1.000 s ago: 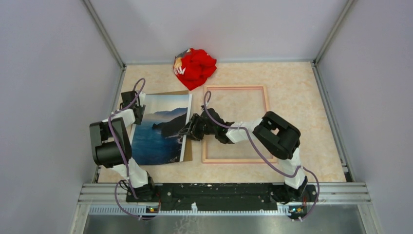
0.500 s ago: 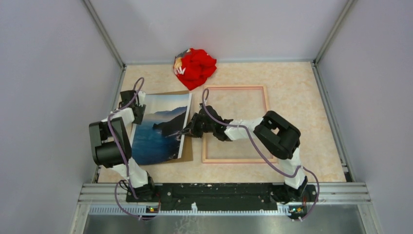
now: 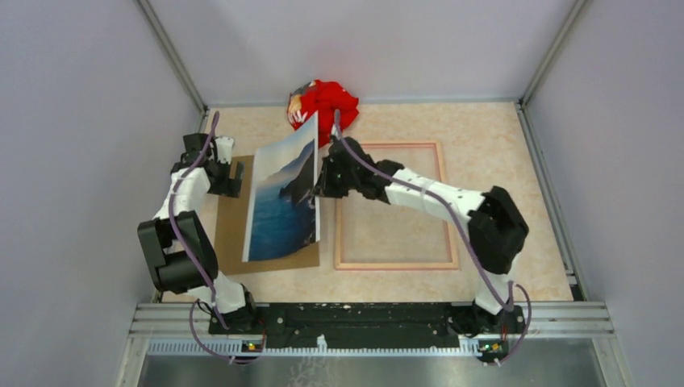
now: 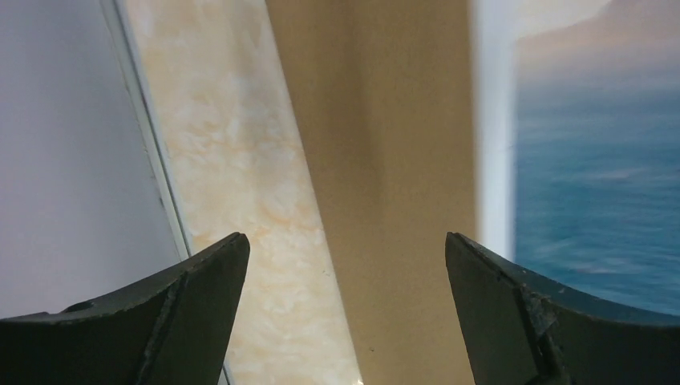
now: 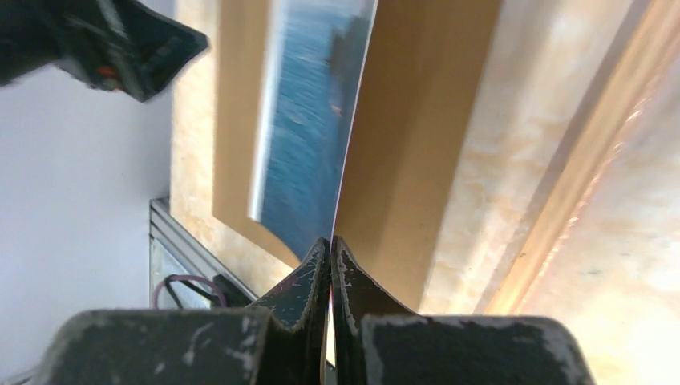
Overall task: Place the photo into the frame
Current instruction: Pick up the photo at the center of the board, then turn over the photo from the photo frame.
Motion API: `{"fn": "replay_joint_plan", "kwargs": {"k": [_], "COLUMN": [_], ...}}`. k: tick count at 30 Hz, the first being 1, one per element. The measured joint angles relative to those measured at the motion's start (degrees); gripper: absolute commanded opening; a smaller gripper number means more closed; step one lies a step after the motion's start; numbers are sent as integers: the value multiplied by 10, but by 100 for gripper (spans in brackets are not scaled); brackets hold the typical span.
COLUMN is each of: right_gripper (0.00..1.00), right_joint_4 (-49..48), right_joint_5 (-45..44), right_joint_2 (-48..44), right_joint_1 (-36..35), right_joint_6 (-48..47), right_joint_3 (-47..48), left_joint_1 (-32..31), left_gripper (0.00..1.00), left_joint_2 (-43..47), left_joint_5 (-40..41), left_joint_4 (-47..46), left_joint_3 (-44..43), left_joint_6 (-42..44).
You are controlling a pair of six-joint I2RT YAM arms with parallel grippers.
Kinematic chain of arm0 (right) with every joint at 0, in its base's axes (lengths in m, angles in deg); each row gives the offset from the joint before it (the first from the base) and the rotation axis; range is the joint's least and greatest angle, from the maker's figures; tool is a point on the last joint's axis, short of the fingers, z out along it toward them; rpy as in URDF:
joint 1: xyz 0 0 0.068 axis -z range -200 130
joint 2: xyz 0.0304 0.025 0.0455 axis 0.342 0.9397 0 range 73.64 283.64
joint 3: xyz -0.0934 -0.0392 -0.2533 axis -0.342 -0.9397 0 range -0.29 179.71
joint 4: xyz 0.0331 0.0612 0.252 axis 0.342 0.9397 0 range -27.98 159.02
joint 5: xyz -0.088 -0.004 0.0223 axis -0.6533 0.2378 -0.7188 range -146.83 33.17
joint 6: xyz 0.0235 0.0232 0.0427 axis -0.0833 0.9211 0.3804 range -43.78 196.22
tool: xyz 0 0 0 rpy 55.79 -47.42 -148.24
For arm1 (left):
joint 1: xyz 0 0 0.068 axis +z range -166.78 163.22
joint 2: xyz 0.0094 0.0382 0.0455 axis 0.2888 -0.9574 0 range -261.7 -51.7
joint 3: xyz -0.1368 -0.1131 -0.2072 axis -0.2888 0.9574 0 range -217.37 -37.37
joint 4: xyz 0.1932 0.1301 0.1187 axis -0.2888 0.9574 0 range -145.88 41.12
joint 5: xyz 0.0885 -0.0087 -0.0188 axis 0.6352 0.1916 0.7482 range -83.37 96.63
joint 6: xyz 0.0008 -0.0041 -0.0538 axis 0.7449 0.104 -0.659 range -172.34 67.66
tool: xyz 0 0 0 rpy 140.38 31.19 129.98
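Blue-and-grey landscape photo (image 3: 282, 193) stands tilted up on edge, its right side pinched in the right jaws, which are pressed together on it. It leans over a brown board (image 3: 230, 230) lying on the counter (image 3: 500, 161). The left jaws hang wide apart at the board's left side, holding nothing. The pink frame (image 3: 442, 201) lies flat just right of the board.

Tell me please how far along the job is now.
Done: the right gripper pinches the edge of the photo. In hand: the photo stands tilted off the brown panel; the left gripper is open. Left: laying it into the frame, which lies empty.
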Motion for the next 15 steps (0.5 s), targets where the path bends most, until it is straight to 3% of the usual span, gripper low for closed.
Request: {"fn": "replay_joint_plan", "kwargs": {"k": [8, 15], "right_gripper": [0, 0], "right_joint_4": [309, 549], "right_joint_5": [-149, -287], "right_joint_2": [-170, -268], "right_joint_1": [15, 16], "right_joint_6": [-174, -251], "right_joint_3": [205, 336], "left_joint_1": [1, 1], "left_gripper": [98, 97], "left_joint_2": [36, 36], "left_joint_5": [-25, -36], "left_joint_4": [28, 44], "left_joint_3": [-14, -1], "left_joint_6": [0, 1]}}
